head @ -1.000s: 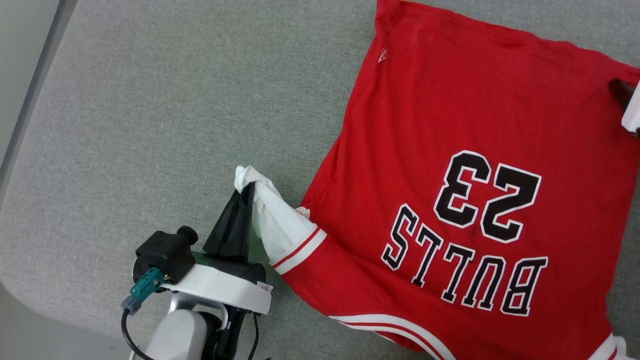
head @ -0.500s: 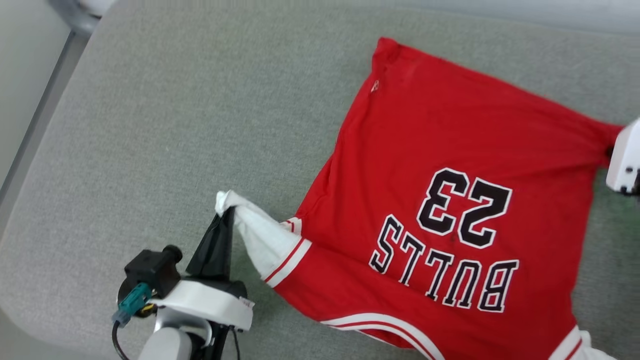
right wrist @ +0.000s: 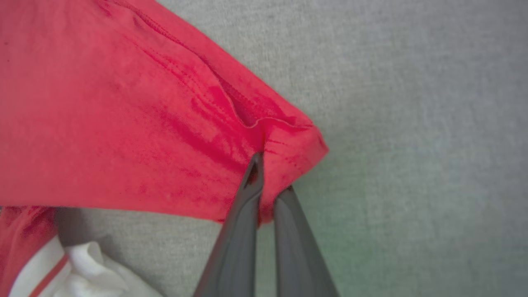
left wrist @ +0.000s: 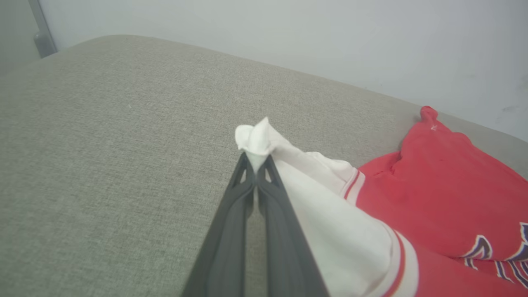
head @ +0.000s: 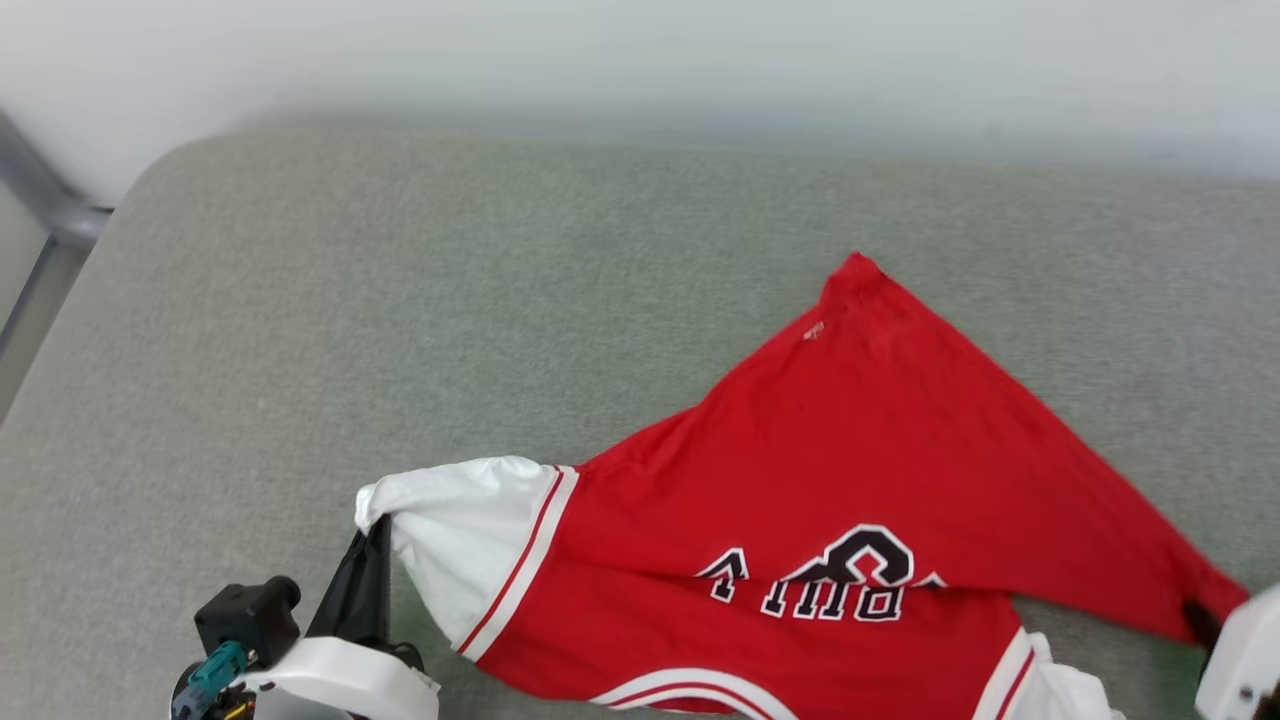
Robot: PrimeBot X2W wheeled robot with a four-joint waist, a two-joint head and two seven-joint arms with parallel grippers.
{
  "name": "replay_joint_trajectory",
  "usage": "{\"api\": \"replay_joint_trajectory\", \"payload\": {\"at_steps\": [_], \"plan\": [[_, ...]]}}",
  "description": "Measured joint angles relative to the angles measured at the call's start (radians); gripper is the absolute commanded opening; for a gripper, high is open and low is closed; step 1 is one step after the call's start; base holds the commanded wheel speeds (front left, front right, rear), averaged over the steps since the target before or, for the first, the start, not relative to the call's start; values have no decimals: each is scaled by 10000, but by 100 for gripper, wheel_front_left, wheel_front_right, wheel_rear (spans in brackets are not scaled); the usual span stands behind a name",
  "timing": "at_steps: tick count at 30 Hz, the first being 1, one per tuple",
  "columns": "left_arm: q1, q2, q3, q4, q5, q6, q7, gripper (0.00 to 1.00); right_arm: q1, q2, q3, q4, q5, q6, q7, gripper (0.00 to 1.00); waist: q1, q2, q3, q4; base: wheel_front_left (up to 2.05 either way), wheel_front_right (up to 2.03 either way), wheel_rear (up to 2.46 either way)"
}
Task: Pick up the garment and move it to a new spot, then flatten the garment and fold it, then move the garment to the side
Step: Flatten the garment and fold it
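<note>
The garment [head: 860, 450], a red jersey with white sleeves and black lettering, lies on the grey cushion with its far right hem corner drawn toward me over the lettering. My left gripper [head: 372, 535] at the lower left is shut on the white sleeve tip [left wrist: 258, 140]. At the lower right edge my right gripper [head: 1195, 612] is shut on the red hem corner [right wrist: 288, 140], which hangs lifted above the cushion. The other white sleeve [right wrist: 86, 268] lies bunched beneath that raised cloth.
The grey fabric cushion [head: 400, 330] stretches wide to the left and behind the jersey. A pale wall [head: 640, 70] runs along its far edge, and a grey metal bar [head: 45, 215] stands at the far left.
The head camera tilted up, bringing the wall into view. My right gripper closed on the red hem corner and pulled it toward me, folding the jersey over its lettering. The left gripper kept its hold.
</note>
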Motion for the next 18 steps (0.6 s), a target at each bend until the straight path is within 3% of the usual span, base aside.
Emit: {"api": "replay_joint_trajectory", "payload": {"at_steps": [6, 8, 9, 12, 13, 14, 16, 18], "plan": [[288, 157, 109, 203, -69, 144, 144, 0, 2526, 1358, -614, -1747, -125, 0, 309, 0, 0, 0, -502, -519, 0, 0, 0], [351, 184, 128, 222, -79, 169, 165, 0, 2866, 1515, -644, -1941, -150, 0, 382, 0, -1, 0, -572, -591, 0, 0, 0], [456, 236, 157, 249, -134, 228, 221, 0, 3962, 1918, -690, -2199, 2, -2, 769, 0, -1, 0, -737, -823, 0, 0, 0], [457, 282, 146, 253, -134, 236, 261, 0, 4304, 1994, -558, -2157, 326, -6, 625, 4, -1, 0, -763, -919, 0, 0, 0], [457, 282, 117, 245, -134, 236, 263, 0, 4296, 1996, -527, -2125, 550, -6, 357, 17, -1, 0, -762, -944, 0, 0, 0], [457, 282, 98, 236, -134, 238, 270, 0, 4275, 1994, -476, -2077, 734, -6, 92, 100, -1, 0, -758, -966, 0, 0, 0], [457, 284, 77, 232, -134, 238, 274, 0, 4257, 2000, -424, -2044, 779, -6, -240, 100, 0, 0, -762, -980, 0, 0, 0], [456, 278, 4, 184, -134, 242, 345, 0, 3982, 2015, -378, -2105, 782, -6, -1601, 100, 0, 0, -769, -980, 0, 0, 0]]}}
